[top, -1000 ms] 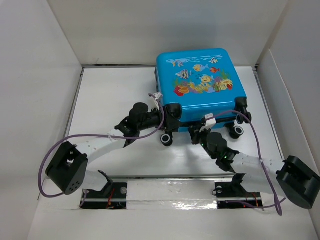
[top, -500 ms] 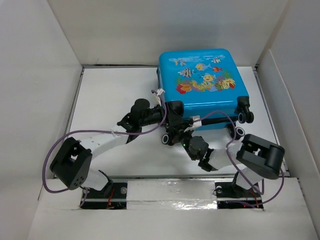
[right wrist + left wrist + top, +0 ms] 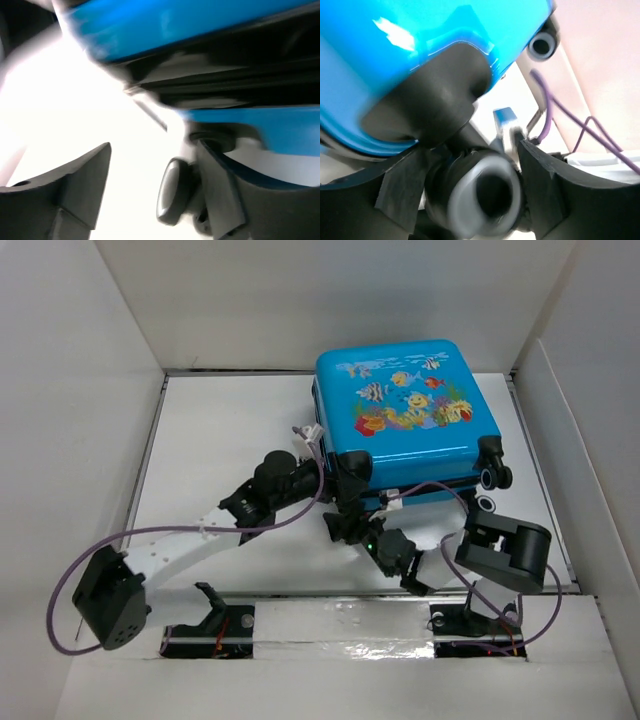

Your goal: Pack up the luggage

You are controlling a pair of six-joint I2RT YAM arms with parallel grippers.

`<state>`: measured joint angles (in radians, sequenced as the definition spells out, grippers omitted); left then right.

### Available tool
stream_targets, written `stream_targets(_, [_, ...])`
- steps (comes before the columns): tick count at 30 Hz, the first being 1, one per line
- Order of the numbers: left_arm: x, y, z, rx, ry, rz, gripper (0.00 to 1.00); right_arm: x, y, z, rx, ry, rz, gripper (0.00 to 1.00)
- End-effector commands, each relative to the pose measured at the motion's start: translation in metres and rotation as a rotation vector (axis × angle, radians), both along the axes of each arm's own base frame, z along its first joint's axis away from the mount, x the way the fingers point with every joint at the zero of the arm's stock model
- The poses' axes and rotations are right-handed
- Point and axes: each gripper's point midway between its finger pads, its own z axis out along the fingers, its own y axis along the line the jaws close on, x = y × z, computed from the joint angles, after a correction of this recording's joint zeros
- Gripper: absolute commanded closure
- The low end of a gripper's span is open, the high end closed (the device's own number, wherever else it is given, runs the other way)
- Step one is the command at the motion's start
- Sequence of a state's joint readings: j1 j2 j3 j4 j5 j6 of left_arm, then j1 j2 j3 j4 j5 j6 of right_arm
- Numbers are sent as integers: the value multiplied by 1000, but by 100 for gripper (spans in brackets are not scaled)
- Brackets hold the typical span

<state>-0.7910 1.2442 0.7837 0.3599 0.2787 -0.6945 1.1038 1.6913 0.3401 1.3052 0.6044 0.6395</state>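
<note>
The luggage (image 3: 405,410) is a blue suitcase with a fish print, lying shut and flat at the back right of the white floor. My left gripper (image 3: 345,483) is at its near-left corner. In the left wrist view a blurred black and grey wheel (image 3: 480,195) fills the gap of the left gripper (image 3: 475,162); whether the pads press on it is unclear. My right gripper (image 3: 360,530) is low at the same corner, open. In the right wrist view another wheel (image 3: 172,190) lies against the inside of the right finger of the right gripper (image 3: 154,150), under the blue shell (image 3: 200,22).
White walls (image 3: 90,390) box in the floor on the left, back and right. Two more wheels (image 3: 492,478) stick out at the suitcase's near-right corner. Purple cables (image 3: 290,515) loop from both arms. The right arm's folded elbow (image 3: 505,550) stands near the front right.
The right arm folded in and swung left to the suitcase's near-left corner, and its jaws went from shut to open. The left arm's elbow dropped back left. The suitcase shifted slightly.
</note>
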Motion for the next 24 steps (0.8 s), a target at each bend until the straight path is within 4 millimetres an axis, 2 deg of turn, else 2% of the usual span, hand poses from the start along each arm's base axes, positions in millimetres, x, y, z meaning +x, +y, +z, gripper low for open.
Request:
stream_targets(1, [9,26,67,-66,-218,130,32,-52,32,38,60,-79,224,20])
stream_targets(2, [11,38,74,-64,-244,169,31,-59,30,22,-15,-55,241,19])
stream_targets(4, [25,63,67,-2,-256,287,31,-72,29,24,-45,-42,247,18])
stream_targets(5, [26,74,71,-3,-270,329,34,-76,25,8,-122,-6,255,19])
stream_targets(6, [29,84,62,20,-263,363,37,-79,26,18,-120,-12,263,20])
stream_targets(7, [31,91,57,34,-260,398,45,-82,23,18,-142,-8,256,27])
stream_targets(8, [28,97,57,28,-264,416,64,-92,19,6,-212,12,271,33])
stream_targets(9, [27,102,39,58,-246,426,73,-93,15,6,-231,18,264,46])
stream_targets(10, [26,104,32,65,-238,430,83,-92,9,18,-215,14,245,78])
stream_targets(11, [25,104,24,70,-225,428,96,-97,1,6,-285,49,251,94])
stream_targets(12, [21,105,-1,101,-192,415,100,-99,-4,8,-300,58,255,100])
stream_targets(13, [18,101,-9,95,-181,393,100,-101,-5,30,-253,45,267,100])
stream_targets(14, [16,98,-21,96,-166,371,100,-106,-14,23,-317,61,279,100])
stream_targets(15, [5,93,-43,108,-151,325,100,-106,-20,29,-326,63,270,100])
stream_targets(16, [1,83,-37,60,-182,300,100,-103,-24,42,-313,56,247,100])
stream_targets(17, [-10,71,-45,61,-181,253,100,-104,-38,50,-324,58,231,100])
stream_targets(18, [-15,66,-52,65,-184,233,100,-103,-46,56,-328,57,216,95])
stream_targets(19, [-15,60,-48,49,-199,225,100,-97,-57,64,-320,51,165,81])
stream_targets(20, [-16,55,-59,73,-187,216,94,-97,-68,68,-350,57,152,73])
stream_targets(21, [-16,50,-60,68,-189,206,86,-97,-76,85,-296,38,141,66])
stream_targets(22, [-17,43,-54,39,-202,185,78,-95,-81,93,-279,23,123,53])
stream_targets(23, [-14,40,-61,51,-195,183,70,-94,-86,101,-275,10,110,48])
stream_targets(24, [-15,36,-58,42,-202,175,68,-94,-90,108,-260,2,103,44])
